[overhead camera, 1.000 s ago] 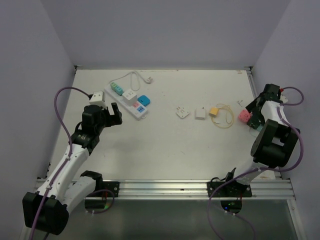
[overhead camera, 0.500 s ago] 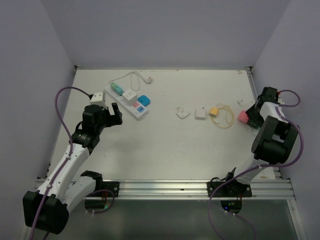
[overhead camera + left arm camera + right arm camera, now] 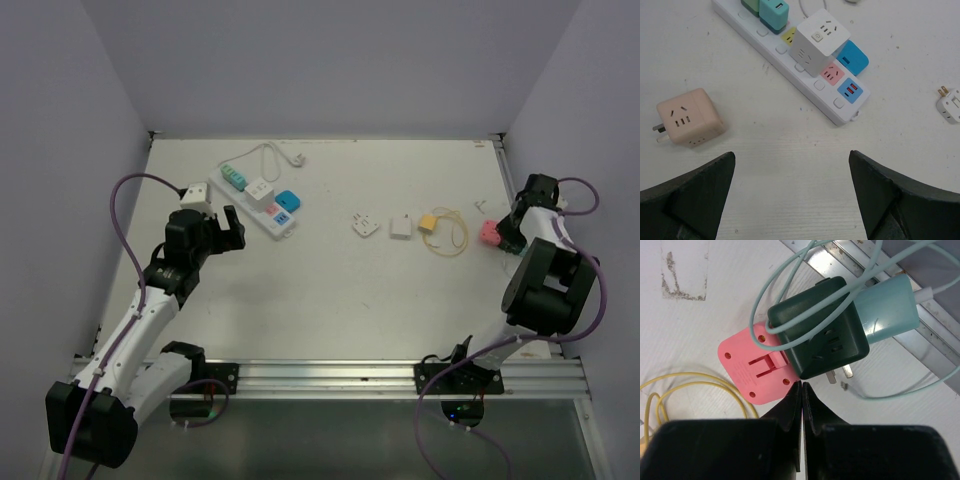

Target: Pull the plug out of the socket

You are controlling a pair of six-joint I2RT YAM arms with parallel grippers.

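The socket (image 3: pixel 252 200) is a long white power strip lying diagonally at the back left, and in the left wrist view the socket (image 3: pixel 805 86) runs across the top. A white cube plug (image 3: pixel 819 39) sits plugged into its middle, also seen from above (image 3: pixel 260 188). A teal plug (image 3: pixel 775 13) is plugged in further along. My left gripper (image 3: pixel 229 229) hovers just short of the strip's near end. In its own view the left gripper (image 3: pixel 791 156) is open wide over bare table. My right gripper (image 3: pixel 503 238) is far right, and in its own view the right gripper (image 3: pixel 802 385) is shut on nothing.
A beige-pink cube adapter (image 3: pixel 687 117) lies loose left of the strip, and a blue adapter (image 3: pixel 853 56) lies beside the strip. Mid-table are two white adapters (image 3: pixel 365 225) (image 3: pixel 401 228) and a yellow one with a cable (image 3: pixel 428 222). By the right gripper lie a pink adapter (image 3: pixel 756 368), a dark green adapter (image 3: pixel 820 335) and a teal charger (image 3: pixel 887 302).
The right gripper has shut and shifted slightly next to the pink adapter. The left arm and the strip have not moved.
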